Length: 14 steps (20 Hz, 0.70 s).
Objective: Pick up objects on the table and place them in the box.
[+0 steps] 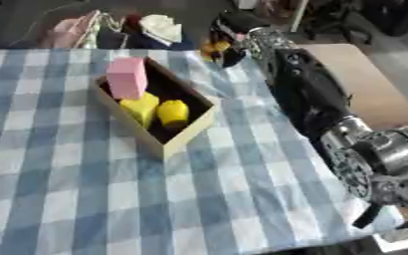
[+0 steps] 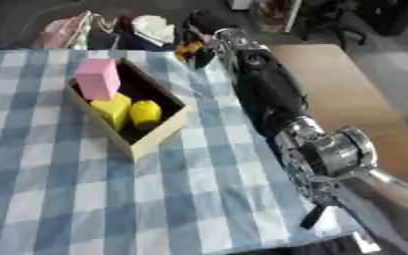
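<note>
While the right arm [image 1: 308,94] stretches from the lower right corner toward the table's far edge, its hand [image 1: 228,42] sits beyond the cloth [image 1: 85,199], fingers curled round a small yellow-orange thing [image 1: 212,48]. That thing sits within the fingers, past the far right corner of the cloth. Box [image 1: 177,142] lies well apart to the left of the hand, askew on the checked cloth. Inside it: pink block [image 1: 127,77] upright at the far end, two yellow pieces [image 1: 155,110] touching side by side nearer. Clutter of bags [image 1: 112,27] behind the table. Left hand shows in neither view.
</note>
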Each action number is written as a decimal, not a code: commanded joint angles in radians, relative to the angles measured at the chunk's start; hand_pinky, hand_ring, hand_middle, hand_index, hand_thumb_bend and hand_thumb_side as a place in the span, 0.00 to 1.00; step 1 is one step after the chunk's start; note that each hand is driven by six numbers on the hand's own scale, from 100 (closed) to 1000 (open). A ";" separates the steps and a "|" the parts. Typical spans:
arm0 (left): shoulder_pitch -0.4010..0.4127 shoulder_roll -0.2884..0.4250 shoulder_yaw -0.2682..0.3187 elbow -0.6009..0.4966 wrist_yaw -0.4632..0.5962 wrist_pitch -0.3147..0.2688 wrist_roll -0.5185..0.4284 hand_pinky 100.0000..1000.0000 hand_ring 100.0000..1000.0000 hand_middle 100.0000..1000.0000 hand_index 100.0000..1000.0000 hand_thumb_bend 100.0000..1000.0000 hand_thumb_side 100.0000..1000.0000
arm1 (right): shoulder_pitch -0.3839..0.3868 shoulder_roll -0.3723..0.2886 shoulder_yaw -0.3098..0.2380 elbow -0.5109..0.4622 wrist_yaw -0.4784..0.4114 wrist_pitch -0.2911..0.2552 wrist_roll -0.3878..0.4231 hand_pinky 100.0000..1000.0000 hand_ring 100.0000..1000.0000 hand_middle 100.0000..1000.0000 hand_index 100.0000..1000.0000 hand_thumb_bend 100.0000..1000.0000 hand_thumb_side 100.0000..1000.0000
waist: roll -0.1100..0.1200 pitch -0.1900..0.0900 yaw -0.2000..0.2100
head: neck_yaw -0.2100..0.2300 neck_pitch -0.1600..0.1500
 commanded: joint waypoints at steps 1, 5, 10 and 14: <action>-0.010 0.013 0.010 -0.015 0.003 -0.001 0.002 0.71 0.47 0.55 0.73 0.00 0.50 | -0.030 -0.007 0.016 -0.060 -0.037 -0.043 0.020 0.24 0.35 0.35 0.41 0.06 0.00 | 0.008 -0.016 0.001 | 0.000 -0.005; -0.010 0.012 0.010 -0.015 0.004 0.000 0.001 0.71 0.47 0.55 0.73 0.00 0.50 | -0.028 0.010 0.046 -0.088 -0.092 -0.105 0.087 0.25 0.36 0.36 0.42 0.04 0.00 | 0.008 -0.015 0.003 | 0.000 -0.007; -0.011 0.011 0.010 -0.016 0.004 0.000 0.001 0.71 0.47 0.55 0.73 0.00 0.51 | -0.020 0.042 0.090 -0.105 -0.114 -0.175 0.181 0.29 0.41 0.41 0.46 0.05 0.00 | 0.008 -0.012 0.004 | -0.002 -0.007; -0.012 0.010 0.010 -0.016 0.003 -0.001 0.000 0.71 0.47 0.55 0.73 0.00 0.50 | -0.010 0.072 0.106 -0.091 -0.101 -0.202 0.246 0.35 0.45 0.47 0.53 0.05 0.00 | 0.009 -0.010 0.006 | -0.003 -0.008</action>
